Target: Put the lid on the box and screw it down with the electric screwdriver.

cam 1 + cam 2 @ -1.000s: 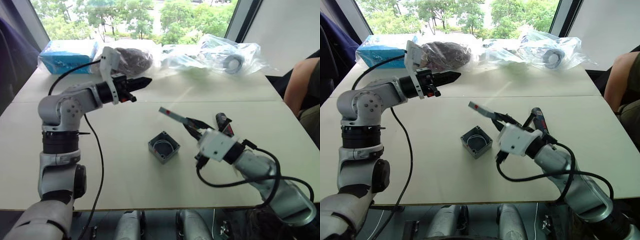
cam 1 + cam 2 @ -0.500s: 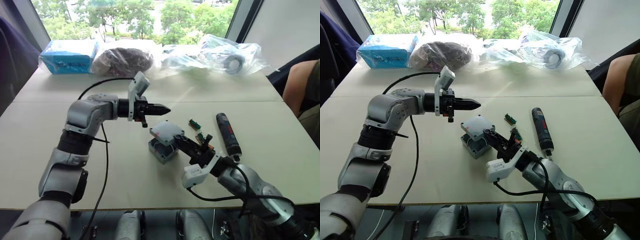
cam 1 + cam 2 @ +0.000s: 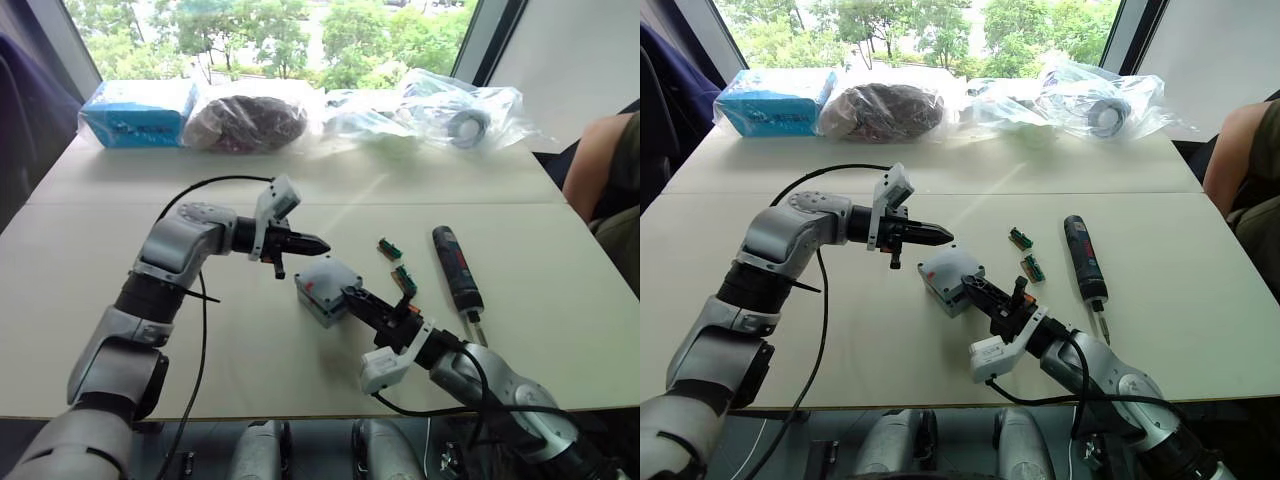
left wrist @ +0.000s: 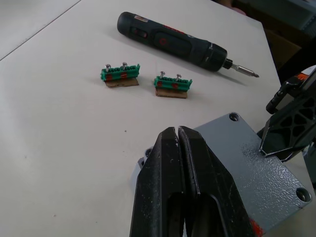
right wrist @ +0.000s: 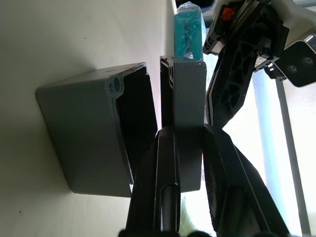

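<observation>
The grey lid (image 3: 953, 268) lies on top of the grey box (image 5: 94, 143) at the middle of the table, with a dark gap between them along one side. My right gripper (image 5: 190, 143) is shut on the lid's near edge, reaching in from the front right. My left gripper (image 4: 177, 136) is shut with nothing in it, its tips just above the lid's far left corner (image 3: 315, 243). The black electric screwdriver (image 3: 455, 272) lies flat on the table to the right of the box, bit pointing towards me.
Two small green pieces (image 4: 121, 74) (image 4: 173, 84) lie between the box and the screwdriver. A blue packet (image 3: 135, 110), a dark bag (image 3: 248, 120) and clear plastic bags (image 3: 440, 110) line the far edge. A person's arm (image 3: 600, 165) shows at the right.
My right gripper has brought the lid from the air down onto the box. My left gripper has swung from the far left in to the box and dropped close to the lid.
</observation>
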Controlling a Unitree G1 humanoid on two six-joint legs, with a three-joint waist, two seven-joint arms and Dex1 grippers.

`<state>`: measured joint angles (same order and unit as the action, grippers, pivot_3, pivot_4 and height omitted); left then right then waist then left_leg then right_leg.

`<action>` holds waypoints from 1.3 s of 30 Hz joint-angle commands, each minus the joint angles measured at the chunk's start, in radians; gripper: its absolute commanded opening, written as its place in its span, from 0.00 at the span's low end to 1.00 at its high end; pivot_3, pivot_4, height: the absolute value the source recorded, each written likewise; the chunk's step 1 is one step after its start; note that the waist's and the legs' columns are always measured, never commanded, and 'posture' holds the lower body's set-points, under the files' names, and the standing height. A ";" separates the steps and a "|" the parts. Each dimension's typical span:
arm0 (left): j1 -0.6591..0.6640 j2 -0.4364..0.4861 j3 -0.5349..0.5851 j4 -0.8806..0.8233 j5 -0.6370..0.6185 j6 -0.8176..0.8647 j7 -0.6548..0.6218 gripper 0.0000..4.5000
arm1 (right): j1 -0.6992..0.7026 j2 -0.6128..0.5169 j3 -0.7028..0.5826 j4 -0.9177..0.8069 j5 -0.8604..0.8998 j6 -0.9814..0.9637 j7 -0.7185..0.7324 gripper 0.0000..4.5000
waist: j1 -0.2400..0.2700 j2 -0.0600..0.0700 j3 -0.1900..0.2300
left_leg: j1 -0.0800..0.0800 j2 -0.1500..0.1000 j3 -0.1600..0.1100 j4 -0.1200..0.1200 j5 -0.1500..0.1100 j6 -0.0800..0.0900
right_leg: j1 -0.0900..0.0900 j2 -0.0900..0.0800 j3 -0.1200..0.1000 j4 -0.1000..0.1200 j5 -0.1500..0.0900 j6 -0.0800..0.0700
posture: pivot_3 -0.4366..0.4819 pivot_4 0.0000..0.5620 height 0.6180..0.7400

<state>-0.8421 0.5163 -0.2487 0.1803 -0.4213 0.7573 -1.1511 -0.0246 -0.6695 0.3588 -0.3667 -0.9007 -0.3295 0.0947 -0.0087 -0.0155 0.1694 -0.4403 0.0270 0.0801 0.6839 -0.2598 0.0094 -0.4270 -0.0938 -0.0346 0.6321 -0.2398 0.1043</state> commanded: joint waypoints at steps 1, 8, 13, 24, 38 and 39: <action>0.005 0.002 -0.008 -0.043 0.016 -0.016 -0.009 0.01 | 0.004 0.006 -0.035 -0.004 -0.014 -0.019 -0.023 0.03 | 0.000 0.000 0.000 | 0.000 0.000 0.000 0.000 0.000 0.000 | 0.000 0.000 0.000 0.000 0.000 0.000 | 0.48 0.27 1.00; 0.016 -0.014 -0.017 -0.062 0.028 -0.016 -0.007 0.01 | 0.000 0.032 -0.033 0.017 -0.042 -0.034 -0.028 0.03 | 0.000 0.000 0.000 | 0.000 0.000 0.000 0.000 0.000 0.000 | 0.000 0.000 0.000 0.000 0.000 0.000 | 0.48 0.27 1.00; 0.005 -0.019 -0.006 -0.048 0.031 -0.015 -0.005 0.01 | -0.006 0.045 -0.041 0.015 -0.051 -0.037 -0.032 0.03 | -0.001 0.000 0.000 | 0.000 0.000 0.000 0.000 0.000 0.000 | 0.000 0.000 0.000 0.000 0.000 0.000 | 0.48 0.27 1.00; 0.014 -0.026 -0.014 -0.057 0.046 -0.020 -0.004 0.01 | -0.023 0.064 -0.028 0.047 -0.057 -0.049 0.000 0.03 | 0.001 0.000 0.000 | 0.000 0.000 0.000 0.000 0.000 0.000 | 0.000 0.000 0.000 0.000 0.000 0.000 | 0.48 0.27 1.00; 0.052 -0.034 -0.089 -0.066 0.126 -0.096 -0.008 0.01 | 0.012 0.053 -0.033 0.045 -0.063 -0.062 0.010 0.03 | 0.003 0.000 0.000 | 0.002 0.000 0.000 0.000 0.000 0.000 | 0.002 0.000 0.000 0.000 0.000 0.000 | 0.48 0.27 1.00; 0.056 -0.034 -0.100 -0.068 0.137 -0.103 -0.009 0.01 | 0.014 0.053 -0.032 0.047 -0.064 -0.063 0.009 0.03 | 0.003 0.000 -0.001 | 0.002 0.000 0.000 0.000 0.000 0.000 | 0.003 0.000 0.000 0.000 0.000 0.000 | 0.48 0.27 1.00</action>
<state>-0.7889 0.4871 -0.3176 0.1348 -0.3066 0.6703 -1.1539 -0.0231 -0.6083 0.3254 -0.3141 -0.9610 -0.3786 0.0927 -0.0055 -0.0155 0.1689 -0.4375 0.0270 0.0798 0.6840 -0.2598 0.0094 -0.4240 -0.0936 -0.0345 0.6325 -0.2398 0.1043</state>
